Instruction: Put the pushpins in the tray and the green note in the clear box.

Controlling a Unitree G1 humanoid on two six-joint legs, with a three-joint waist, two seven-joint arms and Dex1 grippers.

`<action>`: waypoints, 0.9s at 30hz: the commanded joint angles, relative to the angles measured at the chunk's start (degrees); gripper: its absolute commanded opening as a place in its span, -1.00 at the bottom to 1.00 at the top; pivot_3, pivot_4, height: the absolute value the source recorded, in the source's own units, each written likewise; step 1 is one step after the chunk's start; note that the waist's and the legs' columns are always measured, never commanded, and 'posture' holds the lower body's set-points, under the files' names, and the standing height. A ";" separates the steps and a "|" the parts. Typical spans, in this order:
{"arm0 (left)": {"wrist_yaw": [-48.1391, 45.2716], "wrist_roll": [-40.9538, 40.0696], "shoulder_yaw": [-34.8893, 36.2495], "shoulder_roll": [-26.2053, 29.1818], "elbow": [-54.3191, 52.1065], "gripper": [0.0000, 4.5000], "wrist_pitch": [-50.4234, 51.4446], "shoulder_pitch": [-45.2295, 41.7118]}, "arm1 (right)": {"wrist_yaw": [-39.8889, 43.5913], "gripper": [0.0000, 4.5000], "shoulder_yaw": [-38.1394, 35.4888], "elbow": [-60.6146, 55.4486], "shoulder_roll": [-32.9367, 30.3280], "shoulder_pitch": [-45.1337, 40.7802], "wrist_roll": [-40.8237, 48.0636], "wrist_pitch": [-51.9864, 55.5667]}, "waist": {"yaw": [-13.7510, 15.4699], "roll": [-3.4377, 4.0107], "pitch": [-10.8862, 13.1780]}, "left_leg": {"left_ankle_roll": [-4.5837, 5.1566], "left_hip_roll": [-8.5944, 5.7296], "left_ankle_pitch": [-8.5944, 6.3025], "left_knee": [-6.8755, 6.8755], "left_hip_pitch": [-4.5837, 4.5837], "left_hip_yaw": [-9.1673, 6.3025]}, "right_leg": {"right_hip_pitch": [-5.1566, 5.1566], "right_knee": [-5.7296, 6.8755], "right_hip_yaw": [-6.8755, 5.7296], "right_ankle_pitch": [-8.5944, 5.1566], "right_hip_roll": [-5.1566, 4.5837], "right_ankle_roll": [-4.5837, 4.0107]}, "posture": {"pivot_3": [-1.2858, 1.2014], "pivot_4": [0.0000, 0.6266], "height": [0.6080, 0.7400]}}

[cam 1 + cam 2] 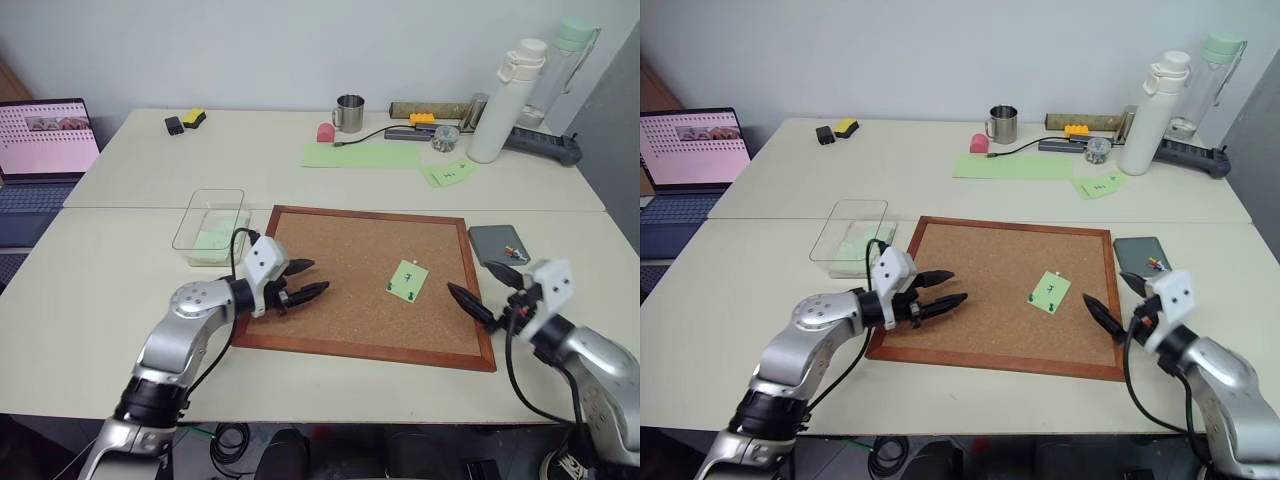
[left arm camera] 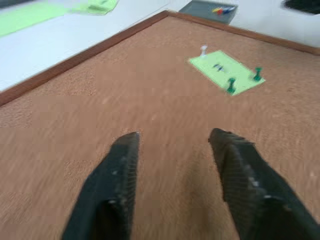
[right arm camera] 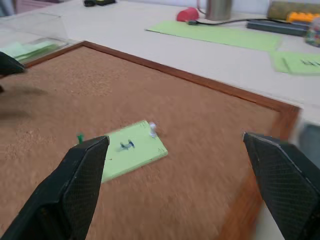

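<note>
Wall: plain white, seen behind the counter.
Counter: formed of two cream tops, joined by a seam.
Laptop: placed open at the left edge, screen lit.

Head stereo overhead, wrist views share corkboard

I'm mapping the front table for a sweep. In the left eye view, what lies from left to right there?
clear box → left gripper → green note → right gripper → tray
</note>
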 commanded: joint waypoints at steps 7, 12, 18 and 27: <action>-0.66 0.93 -1.45 -2.93 1.23 -0.84 -2.73 -1.04 | 0.08 1.00 7.71 8.07 5.53 -7.33 -4.41 -3.83 | -0.08 0.00 0.00 | 0.00 0.03 0.00 -0.03 -0.04 0.01 | -0.05 0.01 -0.01 -0.04 -0.01 -0.04 | 0.03 -0.52 1.00; -1.47 1.31 -2.21 -2.87 1.68 -0.99 -3.88 0.39 | -0.27 1.00 9.09 12.40 6.68 -10.37 -6.12 -4.68 | -0.04 0.00 0.00 | -0.01 0.02 0.00 0.00 -0.03 -0.01 | -0.05 0.04 -0.02 -0.04 -0.02 -0.04 | 0.03 -0.52 1.00; -0.70 7.01 -5.88 -2.24 7.61 -0.99 -6.12 2.03 | -0.73 1.00 10.28 18.52 7.99 -14.28 -8.15 -5.31 | -0.11 0.01 0.00 | 0.00 0.03 0.00 -0.02 0.01 -0.02 | -0.06 0.08 -0.02 -0.04 0.00 -0.05 | 0.03 -0.52 1.00; -0.42 6.70 -5.05 -2.69 7.89 -1.00 -6.20 1.82 | -0.67 0.82 10.18 22.79 8.93 -16.30 -9.19 -4.81 | -0.10 0.07 -0.05 | 0.00 0.02 0.00 0.01 0.06 -0.02 | -0.02 0.17 -0.01 -0.04 -0.01 -0.04 | 0.03 -0.52 1.00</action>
